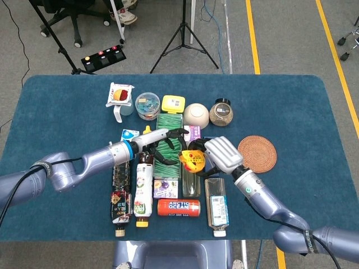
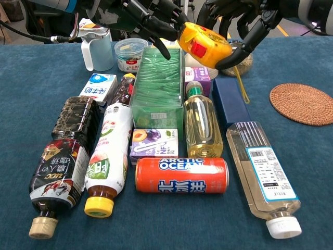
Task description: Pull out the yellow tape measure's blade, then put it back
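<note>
The yellow tape measure [image 1: 192, 160] with a red button is held in the air by my right hand [image 1: 223, 154], above the green box and the yellow-liquid bottle. In the chest view the tape measure [image 2: 204, 44] sits tilted near the top centre, and the right hand [image 2: 244, 21] grips it from the right. A thin yellow strap [image 2: 241, 86] hangs below it. My left hand [image 1: 165, 136] reaches in from the left with its fingers apart, and its fingertips [image 2: 161, 28] are right beside the tape measure's left edge. No blade shows.
Packed under the hands are a green box [image 2: 157, 83], a yellow-liquid bottle [image 2: 202, 125], a dark blue box [image 2: 229, 101], an orange can [image 2: 182, 175] and a clear bottle [image 2: 263, 174]. A woven coaster [image 2: 303, 103] lies to the right.
</note>
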